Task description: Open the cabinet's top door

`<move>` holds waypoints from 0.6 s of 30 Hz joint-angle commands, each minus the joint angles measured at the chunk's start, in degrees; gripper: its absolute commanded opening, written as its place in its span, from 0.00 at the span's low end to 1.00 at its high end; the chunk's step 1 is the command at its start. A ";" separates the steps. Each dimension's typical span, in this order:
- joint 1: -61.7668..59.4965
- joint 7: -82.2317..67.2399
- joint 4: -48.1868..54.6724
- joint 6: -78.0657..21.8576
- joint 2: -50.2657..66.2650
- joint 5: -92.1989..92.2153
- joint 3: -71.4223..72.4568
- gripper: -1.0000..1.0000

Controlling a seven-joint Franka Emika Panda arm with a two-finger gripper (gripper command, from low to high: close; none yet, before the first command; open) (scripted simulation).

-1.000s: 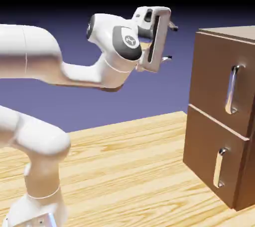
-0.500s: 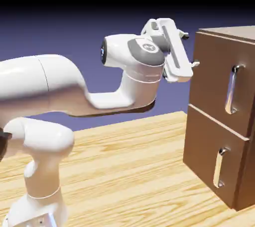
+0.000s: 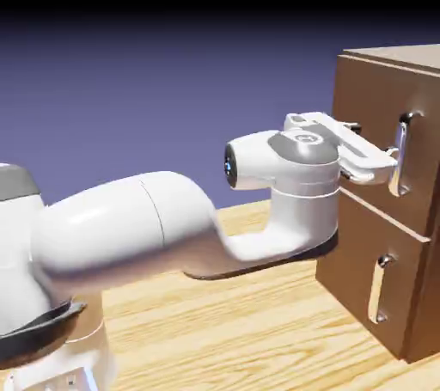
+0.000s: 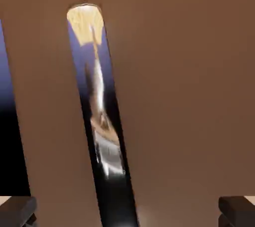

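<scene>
Gripper (image 3: 378, 155) is sitting open w/ fingers (image 4: 239, 211) wide apart, right by the top door (image 3: 378, 123) handle (image 3: 401, 155); door's sitting shut on the cabinet (image 3: 357, 286), nothing gripped.

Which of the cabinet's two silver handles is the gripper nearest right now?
The long handle on the top door; the open gripper is level with it, while the smaller handle sits well below.

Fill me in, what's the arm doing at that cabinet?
The white arm is reaching toward the cabinet with its gripper right at the long silver handle of the top door. In the hand view the handle fills the middle, between the finger tips, which stand wide apart. The jaws are open, nothing is gripped yet, and the door looks shut.
</scene>
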 commanded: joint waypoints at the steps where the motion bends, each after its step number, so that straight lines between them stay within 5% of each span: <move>1: 0.80 -0.95 0.42 -0.06 -0.46 -2.02 -0.94 0.50; 7: 10.16 -1.36 8.40 -0.93 0.55 -2.27 -4.31 0.50; 8: 10.16 -1.36 8.40 -0.93 0.55 -2.27 -4.31 0.00; 18: -6.22 14.46 -8.65 -16.77 12.83 -2.27 5.24 0.00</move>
